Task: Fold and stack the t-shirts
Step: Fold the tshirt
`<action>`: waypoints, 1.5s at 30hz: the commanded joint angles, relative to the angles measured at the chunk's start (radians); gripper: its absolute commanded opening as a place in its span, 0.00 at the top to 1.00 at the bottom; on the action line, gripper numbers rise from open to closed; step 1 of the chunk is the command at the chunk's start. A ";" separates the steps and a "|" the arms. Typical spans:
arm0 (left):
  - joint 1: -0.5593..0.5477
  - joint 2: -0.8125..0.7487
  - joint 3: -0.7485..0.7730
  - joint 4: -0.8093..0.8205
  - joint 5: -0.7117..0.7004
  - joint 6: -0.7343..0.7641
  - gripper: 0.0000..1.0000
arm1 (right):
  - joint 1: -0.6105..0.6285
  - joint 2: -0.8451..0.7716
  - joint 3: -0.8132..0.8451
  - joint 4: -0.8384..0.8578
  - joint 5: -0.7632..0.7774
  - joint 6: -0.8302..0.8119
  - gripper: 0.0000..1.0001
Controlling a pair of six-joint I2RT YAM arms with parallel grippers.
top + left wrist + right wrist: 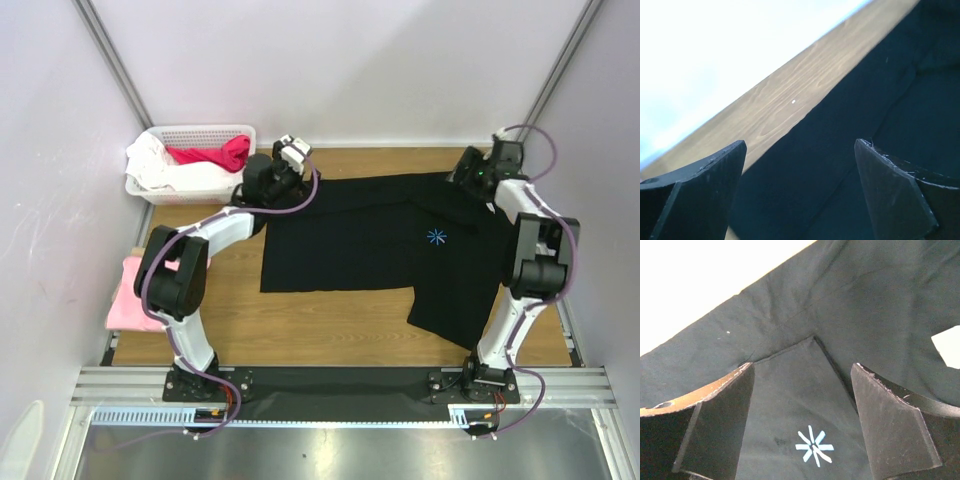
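A large black t-shirt [370, 245] lies spread across the wooden table, its pale-blue starburst mark [436, 237] facing up. A light pink t-shirt [130, 295] lies folded at the table's left edge. My left gripper [290, 160] hovers open over the black shirt's far left corner; in its wrist view the black t-shirt [840, 150] shows between the spread jaws of the left gripper [800, 145], nothing held. My right gripper [478, 178] stands open over the shirt's far right corner. In the right wrist view the starburst mark [813, 445] lies between the empty jaws of the right gripper [802, 370].
A white basket [190, 160] with red and white cloth stands at the far left corner. Bare wood [330, 325] shows in front of the black shirt. White walls close in the back and both sides.
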 commanded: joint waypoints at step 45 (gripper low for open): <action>-0.070 -0.011 -0.051 0.017 -0.357 -0.251 0.00 | 0.095 0.177 0.083 -0.134 -0.108 -0.124 0.87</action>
